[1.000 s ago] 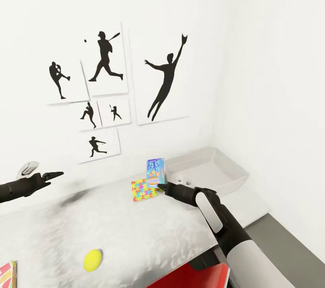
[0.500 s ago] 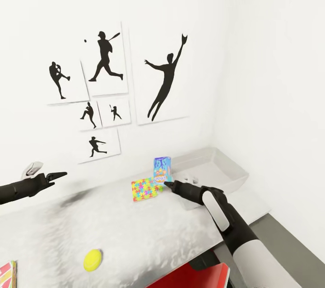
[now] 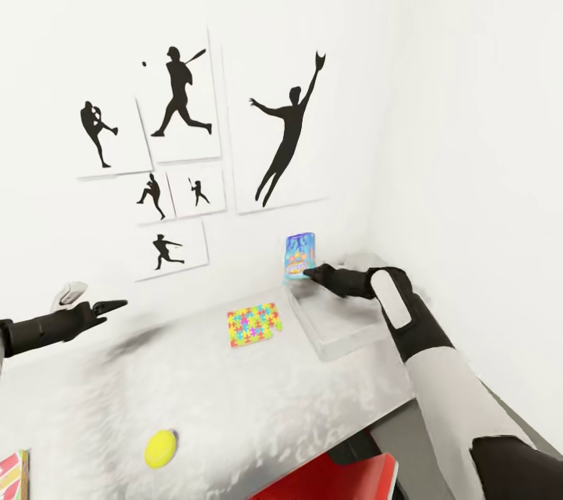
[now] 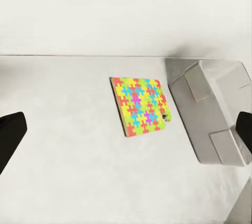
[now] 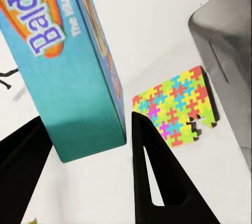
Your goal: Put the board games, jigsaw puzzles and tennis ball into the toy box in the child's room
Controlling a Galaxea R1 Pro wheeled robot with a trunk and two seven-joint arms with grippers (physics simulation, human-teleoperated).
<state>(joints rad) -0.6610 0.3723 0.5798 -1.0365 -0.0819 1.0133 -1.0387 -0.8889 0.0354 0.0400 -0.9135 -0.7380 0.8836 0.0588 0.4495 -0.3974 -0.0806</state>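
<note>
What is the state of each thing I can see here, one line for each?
Blue board game: upright, lifted, held above the toy box.
Right tool: shut on the blue board game.
Left tool: open, holding nothing.
Toy box: on the table, no toys visible inside.
Jigsaw puzzle: flat on the table.
Tennis ball: resting on the table.

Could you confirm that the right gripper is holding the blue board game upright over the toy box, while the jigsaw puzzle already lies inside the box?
Not quite. The jigsaw puzzle lies flat on the table, beside the toy box, not inside it; the head view and the left wrist view show this. The rest stands: the right gripper holds the blue board game upright above the box.
</note>
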